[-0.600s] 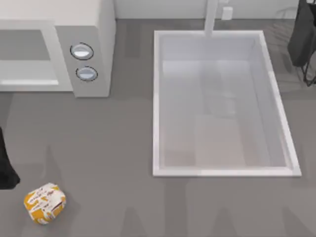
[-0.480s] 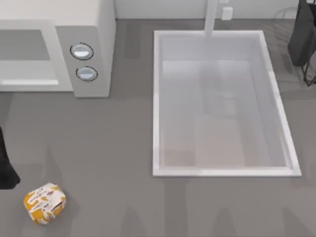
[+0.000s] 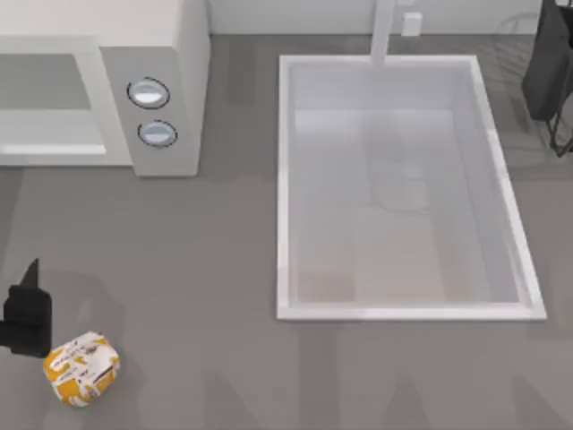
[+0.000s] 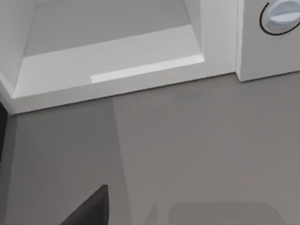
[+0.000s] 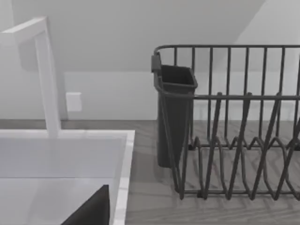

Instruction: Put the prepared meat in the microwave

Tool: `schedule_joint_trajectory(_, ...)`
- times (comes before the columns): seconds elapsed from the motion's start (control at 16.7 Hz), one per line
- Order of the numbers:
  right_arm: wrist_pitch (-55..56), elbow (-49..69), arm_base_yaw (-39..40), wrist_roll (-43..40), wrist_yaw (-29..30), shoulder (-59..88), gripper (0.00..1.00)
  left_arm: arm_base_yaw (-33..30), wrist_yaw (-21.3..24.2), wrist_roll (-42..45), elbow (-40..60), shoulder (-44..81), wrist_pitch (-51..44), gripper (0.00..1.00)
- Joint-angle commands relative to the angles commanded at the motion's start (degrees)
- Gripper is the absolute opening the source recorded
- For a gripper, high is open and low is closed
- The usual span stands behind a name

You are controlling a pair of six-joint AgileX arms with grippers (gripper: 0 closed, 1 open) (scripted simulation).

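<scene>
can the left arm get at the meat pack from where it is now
Probably yes. The left gripper sits just beside the meat pack near the table's front left, with only bare table between them. The right arm is parked far off at the front right.

The microwave [image 3: 152, 85] stands at the table's [image 3: 197, 269] back left. To its right lies the sink [image 3: 285, 224], with the faucet [image 3: 383, 31] behind. The prepared meat [image 3: 81, 368] lies on the table well in front of the microwave, with the left gripper [image 3: 27, 313] just beside it. The dish rack [image 5: 234, 126] stands right of the sink.
</scene>
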Motion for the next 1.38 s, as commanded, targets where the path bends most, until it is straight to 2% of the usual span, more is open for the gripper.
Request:
schedule_joint_trajectory(0.48, 0.0, 0.0, 0.0, 0.0, 0.0, 0.0, 1.00, -9.4, 0.7, 13.9, 23.3, 41.6, -25.6, 1.00)
schedule_joint_trajectory(0.72, 0.0, 0.0, 0.0, 0.0, 0.0, 0.0, 1.00, -12.4, 0.6, 19.0, 31.6, 56.7, -35.0, 1.00)
schedule_joint_trajectory(0.96, 0.0, 0.0, 0.0, 0.0, 0.0, 0.0, 1.00, -13.6, 0.5, 21.2, 35.0, 62.5, -38.9, 1.00)
schedule_joint_trajectory(1.38, 0.0, 0.0, 0.0, 0.0, 0.0, 0.0, 1.00, -13.4, 0.5, 21.3, 33.6, 63.6, -36.6, 1.00)
